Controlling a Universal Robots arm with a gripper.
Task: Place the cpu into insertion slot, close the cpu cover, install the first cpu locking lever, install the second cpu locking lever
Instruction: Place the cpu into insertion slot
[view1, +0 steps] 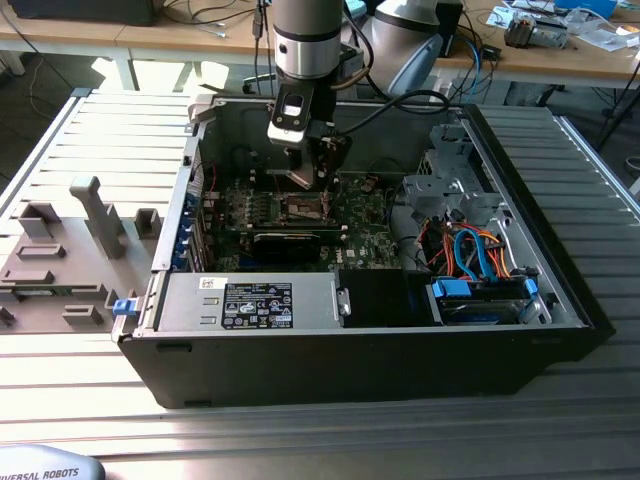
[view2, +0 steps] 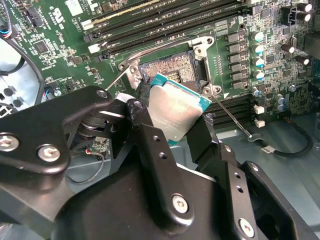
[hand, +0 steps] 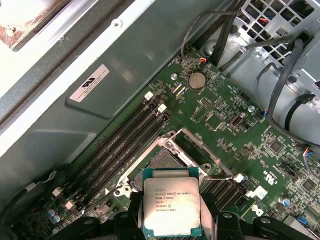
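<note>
My gripper (view2: 176, 131) is shut on the cpu (view2: 176, 109), a flat square chip with a silver top and green edge, pinched by two black fingers (view2: 150, 137). The cpu hangs tilted just above and slightly off the insertion slot (view2: 170, 67), a dark square socket with a metal rim on the green board. In the first wrist view the cpu (hand: 171, 205) sits between the gripper (hand: 172, 222) pads, short of the insertion slot (hand: 157, 161). The cpu cover (hand: 200, 146) stands swung open beside the socket. Two thin wire levers (view2: 231, 118) stick out unlatched. In the exterior view the gripper (view1: 318, 168) hovers over the motherboard.
Long black memory slots (view2: 165, 20) run beside the socket. A black card (view1: 290, 241) lies across the board, with a power supply (view1: 250, 300) and a drive cage with blue and orange cables (view1: 480, 260) nearby. The grey case wall (hand: 100, 100) rises close. Grey fixtures (view1: 60, 260) stand at the exterior view's left.
</note>
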